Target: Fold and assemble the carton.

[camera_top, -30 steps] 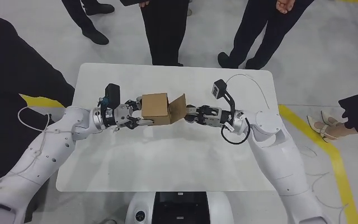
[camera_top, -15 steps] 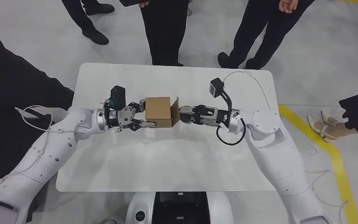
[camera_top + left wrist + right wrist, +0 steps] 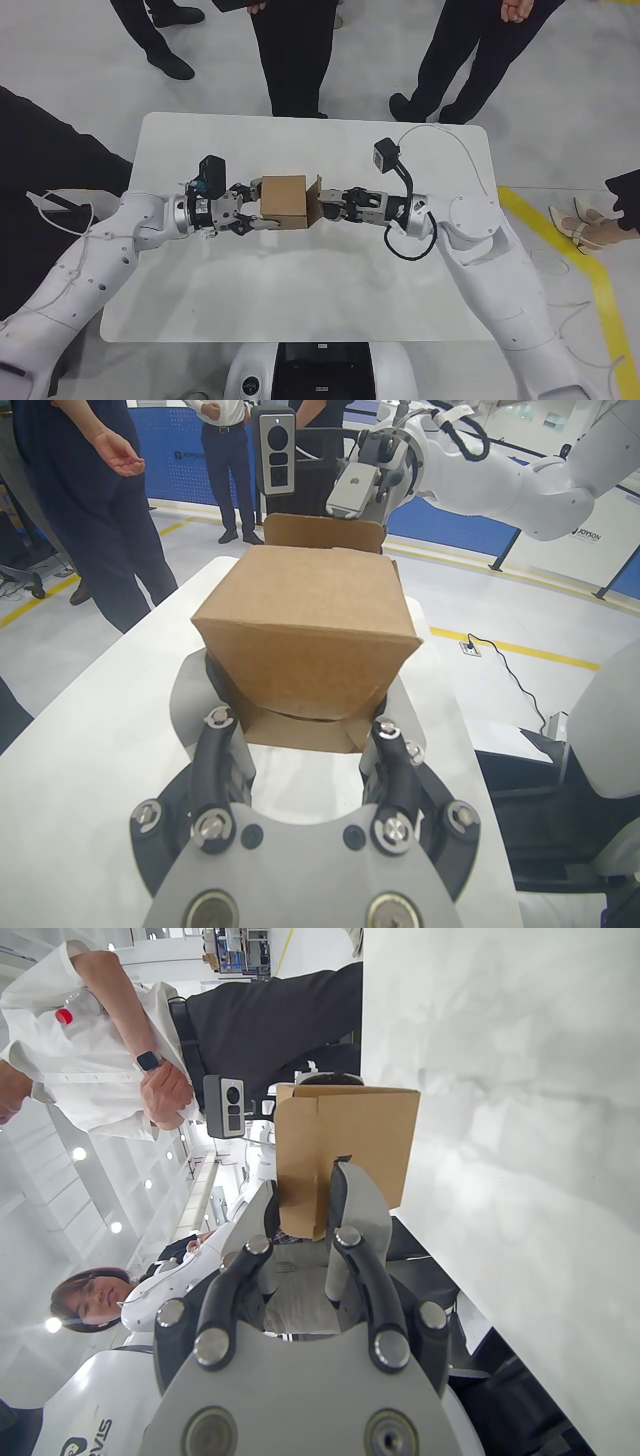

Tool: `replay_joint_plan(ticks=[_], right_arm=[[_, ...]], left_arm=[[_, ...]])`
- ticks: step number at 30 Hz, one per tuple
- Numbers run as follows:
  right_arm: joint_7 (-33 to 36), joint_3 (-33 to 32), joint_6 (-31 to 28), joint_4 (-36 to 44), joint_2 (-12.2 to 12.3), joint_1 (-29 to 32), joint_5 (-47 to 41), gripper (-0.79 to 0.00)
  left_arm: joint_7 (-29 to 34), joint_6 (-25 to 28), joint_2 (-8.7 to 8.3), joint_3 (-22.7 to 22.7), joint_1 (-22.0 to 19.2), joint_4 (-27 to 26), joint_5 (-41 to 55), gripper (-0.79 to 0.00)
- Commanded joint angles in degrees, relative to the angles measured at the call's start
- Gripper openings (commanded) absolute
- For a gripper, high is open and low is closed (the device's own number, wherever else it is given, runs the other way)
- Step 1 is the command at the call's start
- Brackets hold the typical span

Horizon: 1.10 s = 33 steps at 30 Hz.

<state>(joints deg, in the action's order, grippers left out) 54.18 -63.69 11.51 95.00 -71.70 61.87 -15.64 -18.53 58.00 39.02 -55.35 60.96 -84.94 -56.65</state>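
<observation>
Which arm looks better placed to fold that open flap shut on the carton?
Right, likely. Its fingers are up against the open flap, so it can swing it shut; the left fingers hold the carton's other end and steady it.

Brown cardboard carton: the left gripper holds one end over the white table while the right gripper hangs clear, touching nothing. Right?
Not quite. The right gripper is not clear: the right wrist view shows its fingers up against the end flap of the brown cardboard carton. The left gripper does hold the other end over the white table.
</observation>
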Motion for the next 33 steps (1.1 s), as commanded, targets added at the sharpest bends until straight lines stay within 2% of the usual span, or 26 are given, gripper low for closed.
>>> replay_joint_plan(ticks=[1,7,15,23,30,33], right_arm=[[-0.05,0.08,-0.24,0.11,-0.03,0.06,-1.14,-0.597],[0.03,0.42,-0.39,-0.66,-0.17,0.01,-5.09,-0.542],[-1.96,1.09,1.51,-2.25,-0.09,-0.62,-4.52,-0.637],[-0.81,0.87,1.14,-3.26,-0.06,-0.7,-8.41,-0.597],[-1.55,1.0,1.94,-4.3,0.01,-0.71,-9.65,-0.668],[-2.04,1.02,2.5,-4.62,0.1,-0.71,-9.39,-0.665]], left_arm=[[-0.12,0.0,0.0,-0.18,0.25,-0.16,-0.25,-0.585],[-0.43,0.0,0.12,-0.73,0.7,-0.23,-0.51,-0.585],[-0.88,0.0,0.34,-1.58,1.35,-0.78,-0.96,-0.588],[-0.65,0.0,0.62,-2.26,1.9,-1.07,-1.38,-0.585],[-0.5,0.0,0.94,-2.96,2.36,-1.31,-1.49,-0.588],[-0.86,0.0,1.1,-3.52,2.71,-1.5,-1.68,-0.594]])
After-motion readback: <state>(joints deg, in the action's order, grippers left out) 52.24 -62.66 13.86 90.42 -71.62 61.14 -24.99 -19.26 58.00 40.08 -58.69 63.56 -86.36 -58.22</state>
